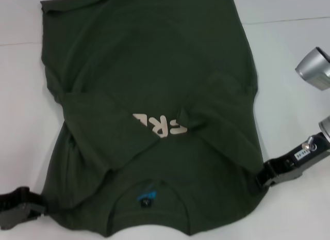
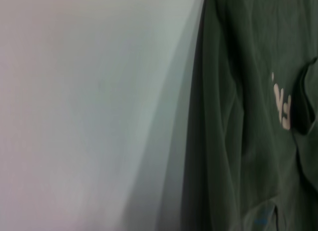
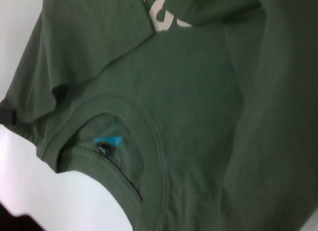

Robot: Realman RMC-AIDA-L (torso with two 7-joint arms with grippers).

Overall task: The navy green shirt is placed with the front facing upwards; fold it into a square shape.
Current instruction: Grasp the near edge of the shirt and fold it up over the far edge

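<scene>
Shirt (image 1: pixel 154 69) flat on table (image 1: pixel 289 49), collar nearest robot, both sleeves folded in. Left end effector (image 1: pixel 32 204) and right end effector (image 1: pixel 264 179) at shoulder edges; both gripping the shirt. Lift both shoulders evenly, fold toward hem.

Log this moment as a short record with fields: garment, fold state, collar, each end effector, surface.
garment: navy green shirt, front up, cream print partly covered
fold state: both sleeves folded inward over the chest
collar: nearest the robot, blue label showing inside
left end effector: at the shirt's near left shoulder edge
right end effector: at the near right shoulder edge
surface: white table
</scene>
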